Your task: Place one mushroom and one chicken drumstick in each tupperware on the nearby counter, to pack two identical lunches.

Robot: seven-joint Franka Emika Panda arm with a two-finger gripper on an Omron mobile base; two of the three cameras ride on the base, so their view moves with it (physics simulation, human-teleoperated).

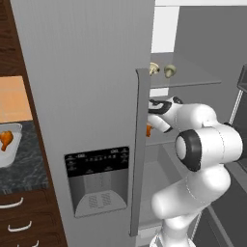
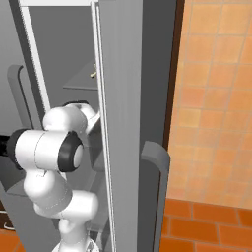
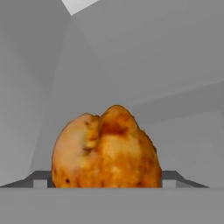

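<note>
Glistening golden-brown chicken drumstick [image 3: 105,151] sits between end effector [image 3: 105,177] fingertips.

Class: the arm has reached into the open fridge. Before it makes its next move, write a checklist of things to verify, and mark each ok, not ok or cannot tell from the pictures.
1. Drumstick sits between the tool's fingertips in the hand view: ok.
2. Tool is closed firmly on the drumstick: cannot tell; the meat hides the contact.
3. Fridge door stands open enough for the arm to pass: ok.
4. Two mushrooms are left on the upper shelf: ok.
5. Tupperware on the counter already holds a drumstick: ok.
6. Second tupperware and its contents: cannot tell.
</note>
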